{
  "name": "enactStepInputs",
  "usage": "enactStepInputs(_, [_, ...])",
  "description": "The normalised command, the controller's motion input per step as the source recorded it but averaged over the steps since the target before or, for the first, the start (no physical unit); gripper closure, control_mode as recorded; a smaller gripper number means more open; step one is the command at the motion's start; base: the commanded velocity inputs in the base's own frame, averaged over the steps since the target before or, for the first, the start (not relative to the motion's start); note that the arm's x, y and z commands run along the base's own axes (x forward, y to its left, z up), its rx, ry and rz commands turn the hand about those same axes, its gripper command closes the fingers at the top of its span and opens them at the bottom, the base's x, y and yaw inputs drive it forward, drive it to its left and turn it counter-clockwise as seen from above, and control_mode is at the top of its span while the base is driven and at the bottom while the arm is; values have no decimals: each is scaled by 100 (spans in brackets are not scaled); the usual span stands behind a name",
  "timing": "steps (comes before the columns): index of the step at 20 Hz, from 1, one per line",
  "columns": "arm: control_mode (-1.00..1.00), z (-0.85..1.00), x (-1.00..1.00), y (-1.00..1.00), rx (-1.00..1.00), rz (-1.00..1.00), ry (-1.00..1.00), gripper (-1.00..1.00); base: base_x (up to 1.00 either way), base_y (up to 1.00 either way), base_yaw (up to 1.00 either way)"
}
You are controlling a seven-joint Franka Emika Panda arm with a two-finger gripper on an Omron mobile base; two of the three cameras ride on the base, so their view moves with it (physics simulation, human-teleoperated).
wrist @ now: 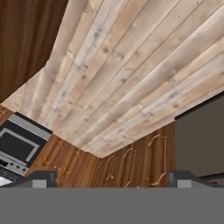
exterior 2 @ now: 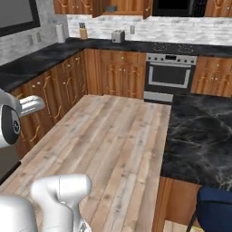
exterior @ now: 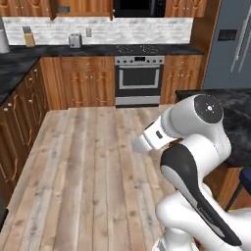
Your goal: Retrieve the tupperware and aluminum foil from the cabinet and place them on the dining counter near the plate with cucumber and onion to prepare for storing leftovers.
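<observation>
My gripper (wrist: 112, 178) is open, its two dark fingertips (wrist: 43, 178) set wide apart with nothing between them, over the plank floor. The dining counter (exterior 2: 199, 131), a black veined slab, runs along the right, and its corner (exterior: 235, 110) lies behind my folded arm. At the far wall, a brown wall cabinet (exterior: 81, 7) is cut by the top edge, and a small grey shape (exterior: 62, 9) in it is too small to identify. The tupperware, aluminum foil, plate, cucumber and onion are out of view.
A wooden floor (exterior: 88, 166) spreads ahead. The oven (exterior: 139, 81) stands at the far wall, and the worktop there holds a silver toaster (exterior: 75, 40) and a knife block (exterior: 29, 38). Drawer cabinets (exterior 2: 50, 99) line the left. A blue stool (exterior 2: 215, 204) sits by the counter, with the fridge (exterior: 230, 44) at far right.
</observation>
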Motion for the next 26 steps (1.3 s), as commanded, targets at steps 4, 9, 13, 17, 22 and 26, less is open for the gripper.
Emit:
enactStepInputs(4, [100,0,0,0,0,0,0,-100,100,100,-18])
enactStepInputs(9, [100,0,0,0,0,0,0,-100,100,99,-29])
enactStepInputs(13, [100,0,0,0,0,0,0,-100,100,91,-29])
enactStepInputs(17, [100,0,0,0,0,0,0,-100,100,82,-20])
enactStepInputs(22, [100,0,0,0,0,0,0,-100,100,37,-18])
enactStepInputs(26, [100,0,0,0,0,0,0,-100,100,0,-21])
